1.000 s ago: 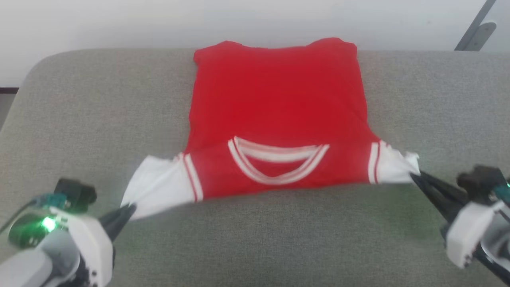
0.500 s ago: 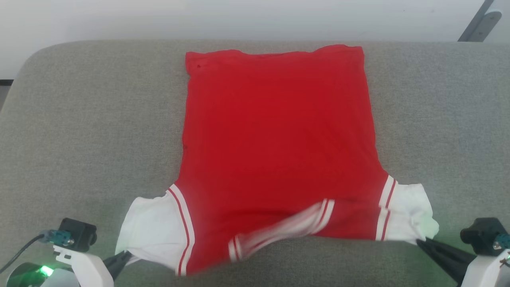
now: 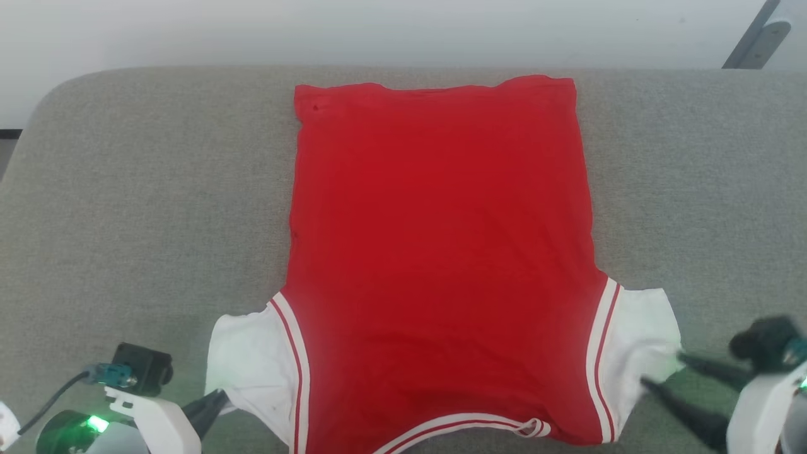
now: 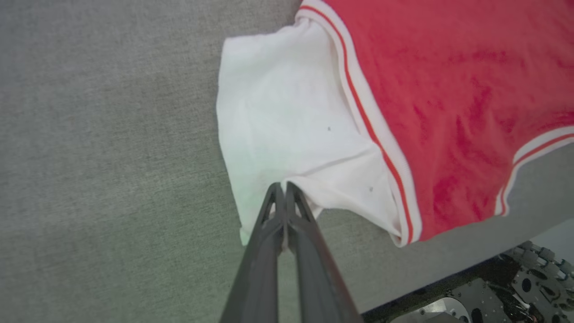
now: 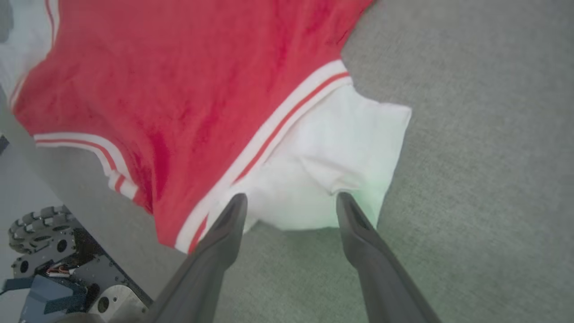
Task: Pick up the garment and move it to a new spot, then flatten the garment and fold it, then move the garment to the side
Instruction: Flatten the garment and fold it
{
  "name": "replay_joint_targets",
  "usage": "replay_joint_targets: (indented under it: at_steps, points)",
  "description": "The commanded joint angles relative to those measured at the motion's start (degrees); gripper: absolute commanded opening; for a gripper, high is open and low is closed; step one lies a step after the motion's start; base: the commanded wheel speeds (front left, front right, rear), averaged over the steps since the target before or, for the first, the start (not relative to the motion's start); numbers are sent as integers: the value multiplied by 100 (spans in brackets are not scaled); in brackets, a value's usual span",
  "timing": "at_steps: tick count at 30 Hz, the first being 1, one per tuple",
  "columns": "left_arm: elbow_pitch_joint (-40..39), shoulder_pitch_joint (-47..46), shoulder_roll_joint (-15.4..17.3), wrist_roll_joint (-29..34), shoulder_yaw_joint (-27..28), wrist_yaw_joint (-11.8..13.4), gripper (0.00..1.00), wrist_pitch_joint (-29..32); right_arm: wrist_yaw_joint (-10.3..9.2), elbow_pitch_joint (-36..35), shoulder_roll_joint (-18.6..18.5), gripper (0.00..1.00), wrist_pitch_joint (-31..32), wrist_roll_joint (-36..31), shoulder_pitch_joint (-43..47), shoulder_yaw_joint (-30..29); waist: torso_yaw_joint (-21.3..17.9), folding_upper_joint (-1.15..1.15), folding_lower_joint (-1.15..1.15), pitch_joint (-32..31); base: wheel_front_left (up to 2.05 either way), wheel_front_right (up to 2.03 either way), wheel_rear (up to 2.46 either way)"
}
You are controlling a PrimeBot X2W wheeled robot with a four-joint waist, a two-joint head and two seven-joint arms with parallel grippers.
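The shirt [image 3: 441,252] lies flat and plain-side up in the middle of the grey cushion [image 3: 126,189]. Its hem is toward the cushion's far edge and its striped collar lies just short of the cushion's near edge, so its long axis runs straight from near edge to far. The two white sleeves stick out crosswise close to that near edge. The left gripper [image 4: 282,186], low at the cushion's near-left, is pinched tight on the rim of the left sleeve [image 3: 246,353], and a small ridge of cloth pulls toward its tips. The right gripper [image 5: 291,196], at the cushion's near-right, has its fingers spread wide, one on either side of the right sleeve's [image 3: 640,328] outer corner, gripping nothing. They are blurred from the head camera, so whether a tip brushes the cloth is hard to say. Flattening looks about done and the fold probably comes next. What matters for it is that most of the body of the shirt lies ahead of both sets of fingers, toward the cushion's far edge. Each arm is nearest its own sleeve — the left already has cloth in hand, while the right would need to close again first.
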Motion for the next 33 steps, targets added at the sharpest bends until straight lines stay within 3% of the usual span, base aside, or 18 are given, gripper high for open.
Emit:
replay_joint_targets:
  at_steps: [1,5,8,13,20,27,33]
  points:
    - [-25,-34,-40,15,-23,-16,0,-2,-6,-148,13,100,102,195,7,-189,9,0,0,-10,0,0,0]
    - [-72,-52,-102,54,-38,-14,0,-47,-5,-495,76,100,435,286,-107,-812,53,0,0,-1,0,0,0]
    - [-104,-133,-172,107,-56,-38,0,-54,-4,-635,226,100,621,-75,-423,-1219,115,0,0,81,0,0,0]
    - [-114,-365,-349,257,-76,-116,0,-41,-6,-297,809,100,799,-659,-1465,-1482,297,0,0,307,0,0,0]
    - [-28,-752,-657,442,-139,-287,0,-9,-3,1475,1691,100,948,-1300,-3315,-1572,669,0,0,686,0,0,0]
    - [150,-1116,-985,591,-197,-506,0,9,-3,3515,2116,100,1293,-2085,-4939,-1634,1080,0,0,1133,0,0,0]
    - [384,-1421,-1328,700,-272,-754,0,-32,-3,5027,2338,100,1750,-2488,-5949,-2026,1427,0,0,1460,0,0,0]
